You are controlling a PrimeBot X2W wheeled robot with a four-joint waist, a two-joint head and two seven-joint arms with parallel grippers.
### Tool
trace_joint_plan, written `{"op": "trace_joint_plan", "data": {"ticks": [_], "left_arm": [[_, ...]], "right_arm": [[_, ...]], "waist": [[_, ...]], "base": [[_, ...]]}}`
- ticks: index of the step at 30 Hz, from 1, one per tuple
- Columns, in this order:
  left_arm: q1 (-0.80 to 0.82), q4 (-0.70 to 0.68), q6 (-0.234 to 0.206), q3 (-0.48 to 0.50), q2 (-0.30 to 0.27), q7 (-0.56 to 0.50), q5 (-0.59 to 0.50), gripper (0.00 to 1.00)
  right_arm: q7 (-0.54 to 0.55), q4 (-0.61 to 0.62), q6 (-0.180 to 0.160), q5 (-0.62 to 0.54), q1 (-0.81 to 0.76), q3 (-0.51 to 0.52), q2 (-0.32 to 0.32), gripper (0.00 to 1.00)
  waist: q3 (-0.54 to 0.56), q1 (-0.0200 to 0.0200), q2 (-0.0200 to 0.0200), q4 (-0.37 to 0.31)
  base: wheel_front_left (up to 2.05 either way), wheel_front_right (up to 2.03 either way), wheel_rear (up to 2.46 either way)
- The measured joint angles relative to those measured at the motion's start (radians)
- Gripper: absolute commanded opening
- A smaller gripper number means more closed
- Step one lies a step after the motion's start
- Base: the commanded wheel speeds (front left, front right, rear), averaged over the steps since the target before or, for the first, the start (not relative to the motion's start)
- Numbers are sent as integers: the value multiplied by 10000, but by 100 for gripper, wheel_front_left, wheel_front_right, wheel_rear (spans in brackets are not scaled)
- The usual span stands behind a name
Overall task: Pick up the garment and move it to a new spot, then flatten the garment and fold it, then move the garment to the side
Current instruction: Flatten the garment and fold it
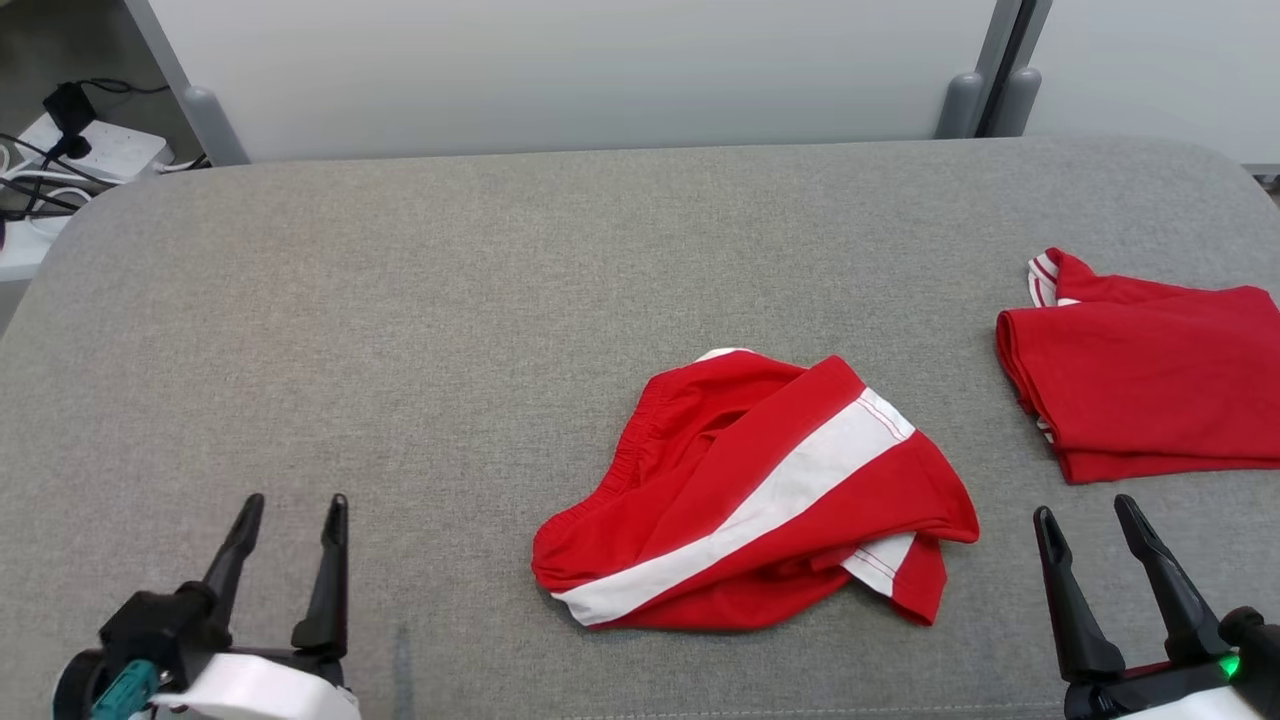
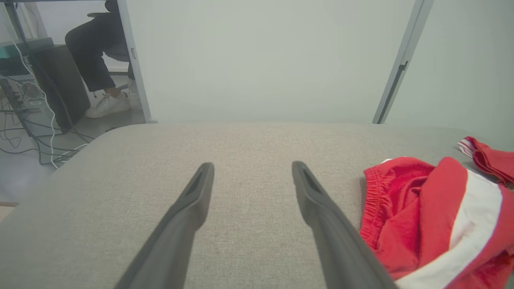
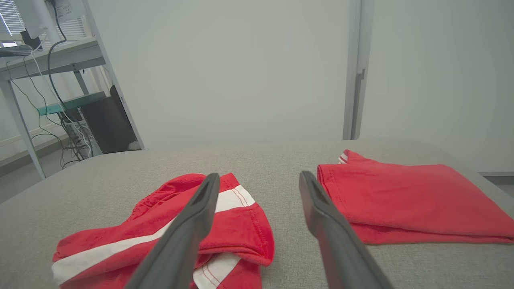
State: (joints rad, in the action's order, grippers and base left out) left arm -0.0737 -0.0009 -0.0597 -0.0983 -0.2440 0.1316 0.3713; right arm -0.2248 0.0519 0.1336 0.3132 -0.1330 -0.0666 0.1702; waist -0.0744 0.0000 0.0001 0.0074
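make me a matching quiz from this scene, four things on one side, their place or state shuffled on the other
1 crumpled striped shorts
2 folded red garment
3 left end effector
4 power strip

A off the table, far left
B right edge, neat
C open, near left
D middle, bunched up

Pairs: 1-D, 2-B, 3-C, 4-A

Cropped by the head view's right edge: folded red cloth garment (image 1: 1140, 390), far end out of sight. Cut off at the left wrist view's bottom and right edges: crumpled red garment with a white stripe (image 2: 433, 216); in the right wrist view, partly hidden behind a finger of the right gripper (image 3: 259, 176). Cut by the top edge, legs and white shoes alone in frame: seated person in dark trousers (image 2: 94, 52).
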Motion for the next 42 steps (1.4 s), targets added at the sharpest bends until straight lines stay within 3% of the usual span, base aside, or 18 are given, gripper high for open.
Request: {"op": "trace_joint_plan", "data": {"ticks": [2,7,13,30,32,33,37,42], "left_arm": [[54,2,121,-155,-56,-171,0,100],[798,280,995,-1131,-347,-1546,82,100],[1436,972,1707,-2293,-198,-2851,999,100],[3149,3475,1831,-3707,-376,-3425,2794,100],[3271,3659,1831,-3806,-441,-3405,2915,26],[3303,3685,1831,-3879,-489,-3377,3005,0],[3324,3728,1831,-3929,-591,-3133,3254,0],[3328,3448,1789,-3218,-819,-2581,3766,0]], "right_arm": [[0,2,0,-2,3,-6,19,100],[2,23,0,-36,86,-67,94,100],[2,25,0,-58,476,-198,98,100],[-121,-278,0,-12,882,-435,77,100],[-125,-286,0,2,899,-435,61,100],[-132,-290,0,4,914,-416,50,100],[-136,-307,0,42,936,-359,4,100],[-150,-368,0,153,936,-366,2,100]], "waist": [[-34,0,0,24],[-289,0,0,41],[-622,0,0,-213],[-1261,0,0,-1128],[-1287,0,0,-1192],[-1299,0,0,-1212],[-1326,0,0,-1195],[-1295,0,-1,-1014]], "base": [[0,0,0],[0,0,0],[0,0,0],[0,0,0],[0,0,0],[0,0,0],[0,0,0],[0,0,0]]}}
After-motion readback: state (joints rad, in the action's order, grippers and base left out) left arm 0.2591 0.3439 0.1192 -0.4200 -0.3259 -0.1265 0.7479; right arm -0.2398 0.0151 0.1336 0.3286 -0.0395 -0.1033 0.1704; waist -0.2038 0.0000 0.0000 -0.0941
